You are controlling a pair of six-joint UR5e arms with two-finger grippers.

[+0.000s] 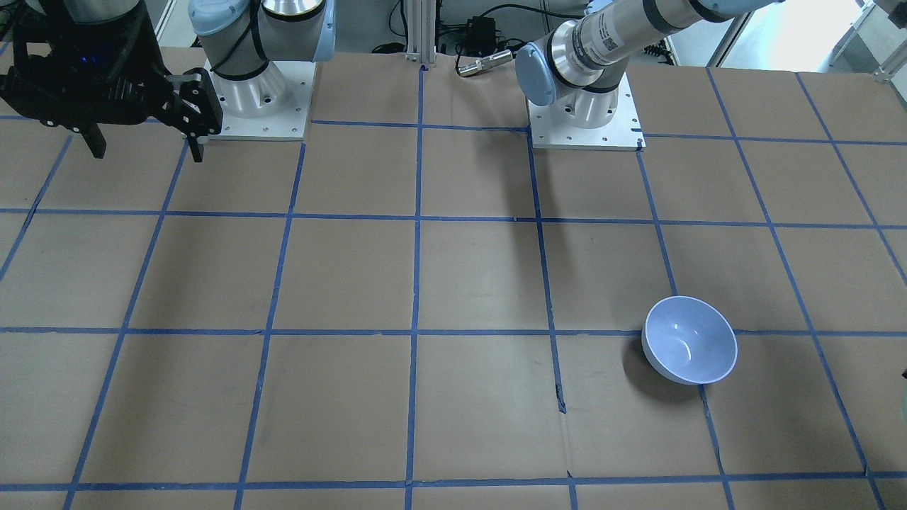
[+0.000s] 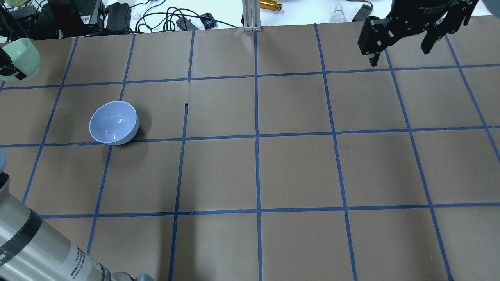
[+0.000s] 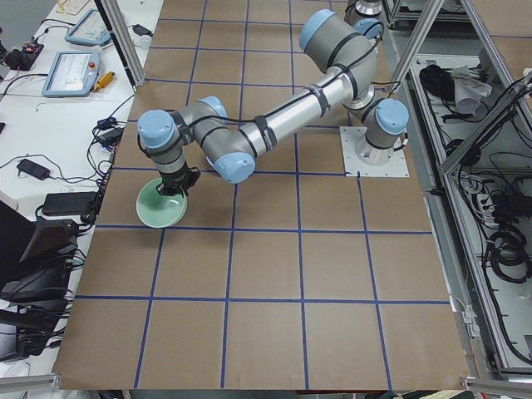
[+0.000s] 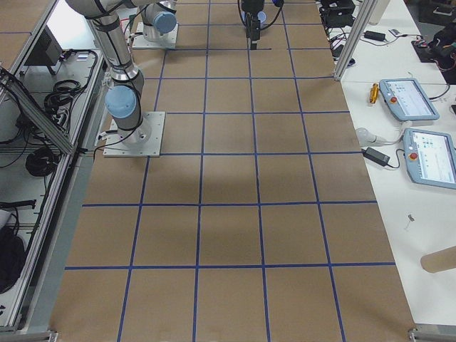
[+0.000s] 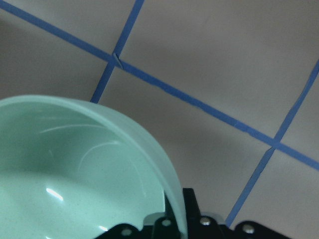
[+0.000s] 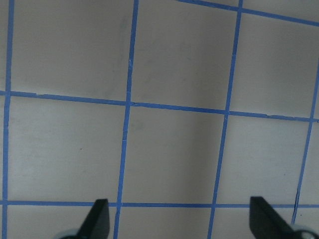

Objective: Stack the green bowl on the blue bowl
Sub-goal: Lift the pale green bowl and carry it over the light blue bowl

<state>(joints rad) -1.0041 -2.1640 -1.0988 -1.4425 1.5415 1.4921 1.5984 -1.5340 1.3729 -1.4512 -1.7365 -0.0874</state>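
Note:
The blue bowl stands upright on the brown table, left of centre in the overhead view. My left gripper is shut on the rim of the green bowl and holds it above the table, at the far left edge of the overhead view, beyond and left of the blue bowl. The green bowl fills the lower left of the left wrist view. My right gripper is open and empty, high over the far right of the table, and its fingers show over bare table.
The table is brown paper with a blue tape grid. Cables and electronics lie along the far edge, beside an aluminium post. The arm bases stand at the robot's side. Tablets lie on a side bench.

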